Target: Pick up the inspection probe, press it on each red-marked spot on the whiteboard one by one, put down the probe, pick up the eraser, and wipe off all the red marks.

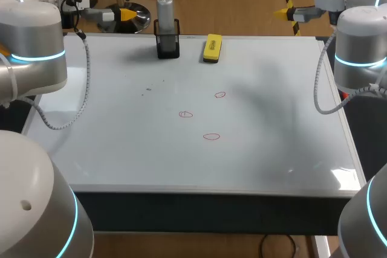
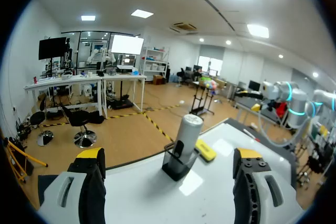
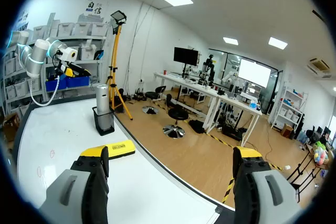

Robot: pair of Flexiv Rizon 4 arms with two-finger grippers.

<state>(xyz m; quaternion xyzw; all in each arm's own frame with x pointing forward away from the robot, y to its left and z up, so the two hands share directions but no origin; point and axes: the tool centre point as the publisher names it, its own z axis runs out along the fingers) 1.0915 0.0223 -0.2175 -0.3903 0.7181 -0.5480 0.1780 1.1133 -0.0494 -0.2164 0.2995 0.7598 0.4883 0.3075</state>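
Head view: the probe stands upright in its holder on the whiteboard, untouched, so I judge pickup comes first. My left gripper, wide open and empty, faces the probe and needs to close around it. My right gripper, also wide open, hangs well apart from the probe. The eraser lies just beside the probe, a bump risk. Three red marks lie on the probe's near side.

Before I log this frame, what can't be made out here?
Head view: the lower end of the probe, hidden inside its black holder.
Right wrist view: the red marks, too small and faint to count.
Left wrist view: no red marks show; the left gripper covers part of the whiteboard.
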